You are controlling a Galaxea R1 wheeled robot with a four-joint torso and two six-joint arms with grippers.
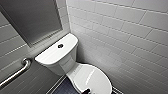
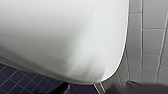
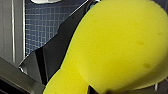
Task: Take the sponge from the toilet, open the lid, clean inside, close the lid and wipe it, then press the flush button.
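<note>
The white toilet (image 1: 65, 65) stands in a tiled corner with its oval lid (image 1: 91, 77) down. The round dark flush button (image 1: 60, 46) sits in the middle of the tank cover. My right gripper (image 3: 82, 75) is shut on the yellow sponge (image 3: 120, 47), which bulges large beside a dark finger (image 3: 56, 53). In the left wrist view the glossy lid (image 2: 62, 37) lies very close, with nothing held by the open left gripper. A dark tip of one arm (image 1: 86, 91) pokes in over the lid's front edge.
A steel grab bar (image 1: 15, 72) runs along the left wall under a grey framed panel (image 1: 32, 20). White tiled wall (image 1: 125, 37) closes in on the right of the toilet. Dark blue floor tiles (image 1: 62, 88) lie left of the bowl.
</note>
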